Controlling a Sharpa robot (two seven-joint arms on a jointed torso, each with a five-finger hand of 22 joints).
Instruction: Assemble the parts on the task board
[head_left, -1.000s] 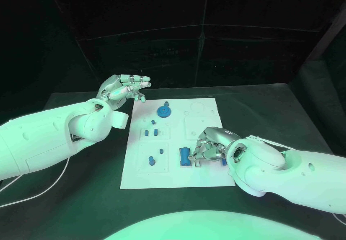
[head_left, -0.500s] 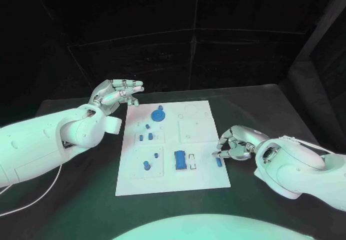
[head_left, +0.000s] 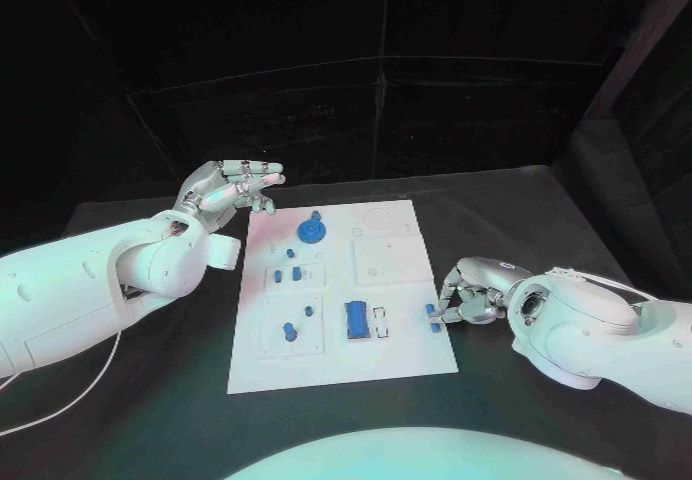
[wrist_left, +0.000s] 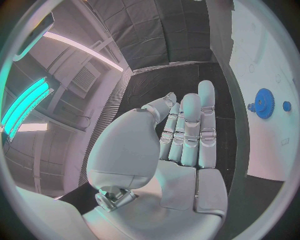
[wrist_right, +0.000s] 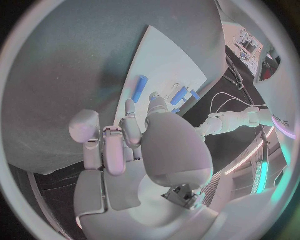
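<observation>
Nearest me, my right hand (head_left: 469, 293) has drawn back from the middle of the task board (head_left: 397, 355) to its right edge, fingers curled by a small blue bar (head_left: 434, 317) lying there; whether it is pinched I cannot tell. The long blue block (head_left: 356, 318) it was next to a second ago now lies clear of it beside a white slot, so that placement looks finished. Farther off, the blue gear (head_left: 312, 231) sits untouched. Beyond the board's far left corner my left hand (head_left: 231, 186) stays raised, fingers together, holding nothing.
</observation>
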